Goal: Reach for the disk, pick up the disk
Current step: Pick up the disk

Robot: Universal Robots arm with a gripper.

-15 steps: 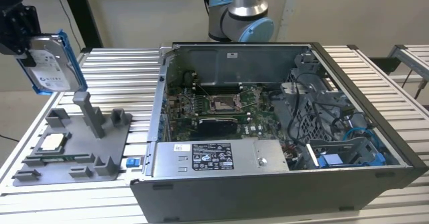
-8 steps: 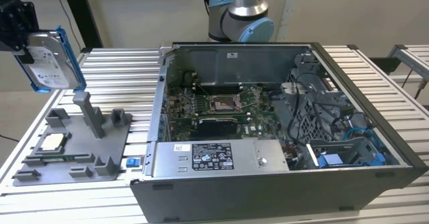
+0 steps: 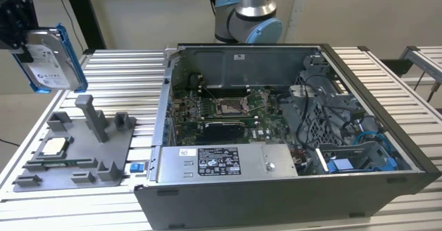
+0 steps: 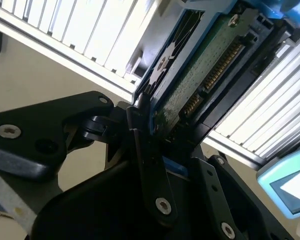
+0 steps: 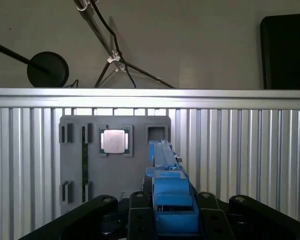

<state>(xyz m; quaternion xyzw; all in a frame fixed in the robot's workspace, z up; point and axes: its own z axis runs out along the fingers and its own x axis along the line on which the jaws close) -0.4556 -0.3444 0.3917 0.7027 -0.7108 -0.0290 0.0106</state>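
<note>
1. The disk (image 3: 48, 60) hangs in the air at the exterior view's left. It stands on edge and slightly tilted, label face to the camera, with the blue bracket along its edges, clear of the slatted table (image 3: 117, 65).
2. The gripper (image 3: 22, 38) grips the disk's upper end from above, jaws clamped on its two flat faces.
3. In the second wrist view the black fingers (image 4: 142, 135) pinch the disk (image 4: 205, 75), whose green circuit-board side and connector row are showing.
4. The first wrist view looks down along the disk's blue-framed edge (image 5: 171, 200), with a finger touching it on each side.
5. A grey fixture plate (image 3: 76, 158) lies on the table, and the disk is well above it with no contact.
6. A processor chip (image 5: 114, 141) sits in a pocket of that plate, apart from the disk.
7. A small blue clip (image 3: 136, 167) lies just beside the plate, on the side toward the computer case (image 3: 276, 200).
8. The arm's base column (image 3: 250, 13) stands behind the open case.
</note>
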